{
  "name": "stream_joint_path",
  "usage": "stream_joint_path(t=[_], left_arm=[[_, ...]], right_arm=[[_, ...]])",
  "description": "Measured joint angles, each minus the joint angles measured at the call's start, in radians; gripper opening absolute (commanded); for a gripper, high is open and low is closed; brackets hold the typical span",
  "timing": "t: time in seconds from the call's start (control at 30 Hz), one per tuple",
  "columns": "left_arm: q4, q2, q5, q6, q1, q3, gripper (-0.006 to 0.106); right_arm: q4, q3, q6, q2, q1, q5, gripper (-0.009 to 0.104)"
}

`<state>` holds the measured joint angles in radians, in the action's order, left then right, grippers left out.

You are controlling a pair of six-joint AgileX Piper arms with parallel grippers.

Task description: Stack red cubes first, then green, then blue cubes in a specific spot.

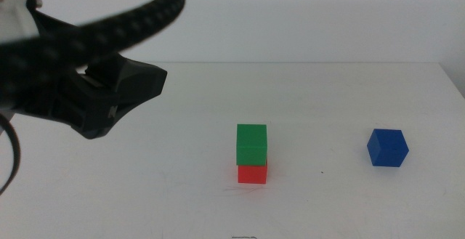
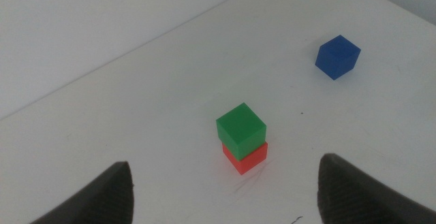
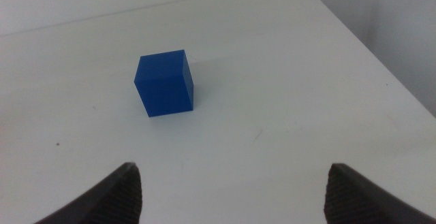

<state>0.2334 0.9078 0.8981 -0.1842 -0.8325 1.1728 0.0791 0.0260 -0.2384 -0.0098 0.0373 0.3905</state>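
Observation:
The green cube [image 1: 251, 144] sits on top of the red cube [image 1: 252, 173] at the middle of the white table, its edges turned slightly off the red one's. The blue cube [image 1: 387, 148] lies alone on the table to the right. My left gripper [image 1: 156, 79] hangs open above the table, up and to the left of the stack, holding nothing. In the left wrist view the green cube [image 2: 241, 129] and red cube [image 2: 246, 158] lie ahead of the wide-apart jaws. My right gripper [image 3: 231, 193] is open with the blue cube [image 3: 163, 84] ahead of it, not touching it.
The table's far edge [image 1: 305, 62] runs along the back and its right edge [image 1: 454, 79] lies well past the blue cube. The left arm's black cable [image 1: 109, 28] loops across the upper left of the middle view.

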Motion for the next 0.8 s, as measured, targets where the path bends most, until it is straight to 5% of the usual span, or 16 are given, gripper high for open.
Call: stream_joint_path(t=[0.27, 0.8], left_arm=[[0.003, 0.000, 0.000, 0.000, 0.000, 0.000, 0.091], [0.003, 0.000, -0.001, 0.000, 0.000, -0.006, 0.091]], right_arm=[[0.000, -0.235, -0.043, 0.087, 0.000, 0.172, 0.094], [0.006, -0.999, -0.037, 0.849, 0.000, 0.626, 0.094]])
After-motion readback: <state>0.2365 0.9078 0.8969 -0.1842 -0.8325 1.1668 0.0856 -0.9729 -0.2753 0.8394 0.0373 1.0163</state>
